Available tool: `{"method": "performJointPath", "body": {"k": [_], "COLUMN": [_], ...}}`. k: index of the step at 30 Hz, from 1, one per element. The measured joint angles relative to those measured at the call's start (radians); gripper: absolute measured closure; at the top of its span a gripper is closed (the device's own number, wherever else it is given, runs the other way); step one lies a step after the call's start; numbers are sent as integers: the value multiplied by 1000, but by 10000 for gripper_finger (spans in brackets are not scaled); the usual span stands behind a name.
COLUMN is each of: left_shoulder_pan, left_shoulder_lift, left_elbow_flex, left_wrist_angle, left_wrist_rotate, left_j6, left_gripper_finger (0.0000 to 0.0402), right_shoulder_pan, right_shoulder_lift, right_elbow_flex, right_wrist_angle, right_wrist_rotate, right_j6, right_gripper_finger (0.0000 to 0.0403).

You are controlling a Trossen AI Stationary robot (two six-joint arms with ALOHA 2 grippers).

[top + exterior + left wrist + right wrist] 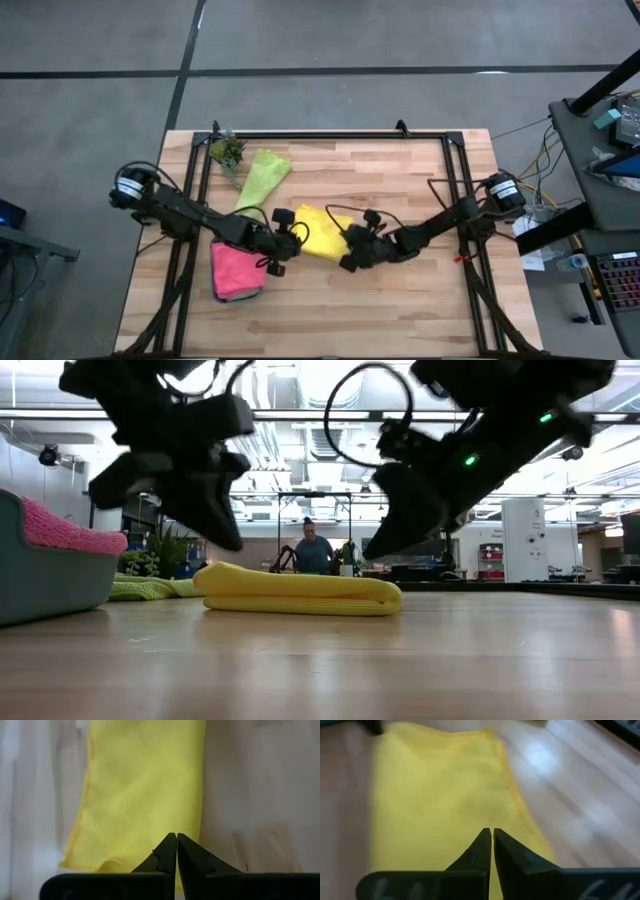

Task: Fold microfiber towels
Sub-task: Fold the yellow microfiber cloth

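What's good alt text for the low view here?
A folded yellow towel lies flat on the wooden table, with the two dark arms' shut tools, left tool and right tool, raised just above its ends. At far left, a pink towel sits in a teal tray; a person stands far behind.

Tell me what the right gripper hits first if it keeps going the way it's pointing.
Most likely the yellow towel: the right gripper, shut and empty, points straight at it, lifted clear of the table.

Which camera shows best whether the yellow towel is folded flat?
The low view: the yellow towel lies side-on as a neat stacked fold. The high view shows only its outline from above; both wrist views show just its top surface close up.
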Motion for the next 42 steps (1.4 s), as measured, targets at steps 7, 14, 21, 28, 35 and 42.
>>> {"method": "performJointPath", "body": {"k": [7, 14, 21, 28, 35, 42], "left_shoulder_pan": [25, 30, 30, 30, 46, 89], "left_shoulder_lift": [75, 91, 91, 75, 62, 76], "left_elbow_flex": [-1, -4, -4, 20, 14, -15], "left_wrist_angle": [-1, 1, -11, -7, -6, 17], "left_wrist_rotate": [-23, -23, -23, -25, -171, -176], "left_j6": [0, -1, -3, 1, 7, 0], "left_gripper_finger": [401, 401, 402, 402, 402, 402], "right_shoulder_pan": [-84, -98, -98, -83, -46, -22], "right_shoulder_lift": [1, 1, -1, -64, -85, -49], "right_elbow_flex": [-21, -90, -134, -126, -95, -92], "right_wrist_angle": [-1, 3, -11, -23, -11, 37], "right_wrist_rotate": [-8, -11, -9, -8, -5, -9], "right_j6": [-47, 15, 40, 39, 38, 55], "right_gripper_finger": [394, 394, 394, 394, 394, 394]}}
